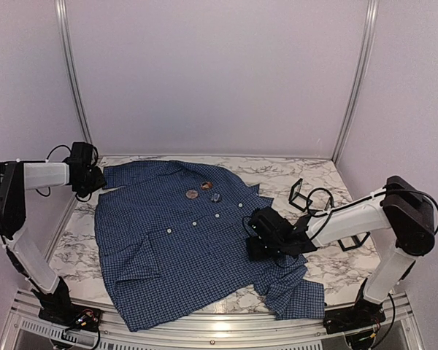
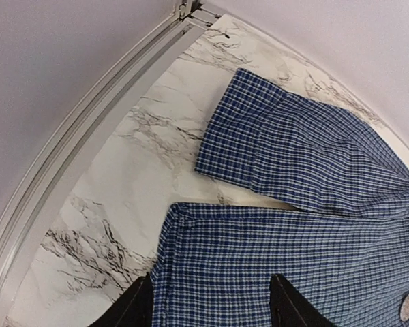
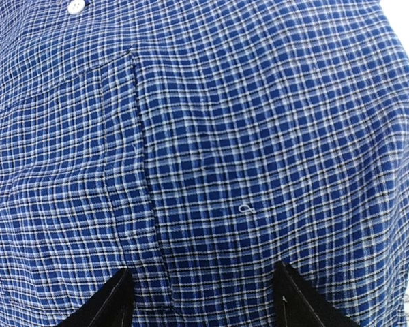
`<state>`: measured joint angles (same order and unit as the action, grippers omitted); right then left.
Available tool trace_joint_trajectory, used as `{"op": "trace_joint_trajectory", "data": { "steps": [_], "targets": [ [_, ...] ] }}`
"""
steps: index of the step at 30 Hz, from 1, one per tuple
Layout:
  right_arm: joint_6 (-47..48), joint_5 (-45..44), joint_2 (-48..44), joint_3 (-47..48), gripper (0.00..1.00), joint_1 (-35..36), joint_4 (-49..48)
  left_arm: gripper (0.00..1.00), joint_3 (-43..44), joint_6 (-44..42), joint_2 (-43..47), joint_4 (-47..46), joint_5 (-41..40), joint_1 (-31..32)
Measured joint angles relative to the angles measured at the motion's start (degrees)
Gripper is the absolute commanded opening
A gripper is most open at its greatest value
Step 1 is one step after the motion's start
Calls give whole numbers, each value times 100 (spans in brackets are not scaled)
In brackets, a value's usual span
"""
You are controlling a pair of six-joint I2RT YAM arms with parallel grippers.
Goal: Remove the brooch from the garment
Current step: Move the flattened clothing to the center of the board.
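The garment, a dark blue checked shirt, lies spread flat on the marble table. A tiny orange-and-pale brooch sits on it just below the collar. My left gripper is open at the shirt's far left edge, well left of the brooch. In the left wrist view the open fingers straddle the garment's corner. My right gripper is open and low over the shirt's right front. In the right wrist view it hovers over checked cloth beside a pocket seam.
A brownish round piece and a bluish small piece lie beside the brooch. A pale round piece shows at the left wrist view's edge. Black wire frames stand at the right rear. Metal rails border the table.
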<state>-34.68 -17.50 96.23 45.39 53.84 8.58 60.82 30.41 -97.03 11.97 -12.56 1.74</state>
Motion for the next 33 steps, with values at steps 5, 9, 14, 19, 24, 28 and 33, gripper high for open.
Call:
{"op": "trace_joint_trajectory", "data": {
  "steps": [5,9,14,19,24,28,33],
  "targets": [
    [-131,103,-155,138,69,44,516,61,-317,63,841,-50,238,737],
    [-175,50,-345,459,70,59,942,60,-625,197,1241,-166,476,1650],
    [-17,-103,-160,1405,64,-37,1231,59,-918,472,1075,-433,763,2684],
    [293,-24,396,2306,59,-518,1178,57,-813,730,326,-833,990,3364],
    [590,37,1143,2879,51,-925,1158,55,-557,916,-450,-1189,1241,3574],
    [739,61,1585,2983,45,-1071,1113,52,-476,1005,-750,-1375,1340,3578],
    [745,186,1860,2848,41,-1113,1027,52,-848,1167,-750,-1729,1368,3580]
  ]
}}
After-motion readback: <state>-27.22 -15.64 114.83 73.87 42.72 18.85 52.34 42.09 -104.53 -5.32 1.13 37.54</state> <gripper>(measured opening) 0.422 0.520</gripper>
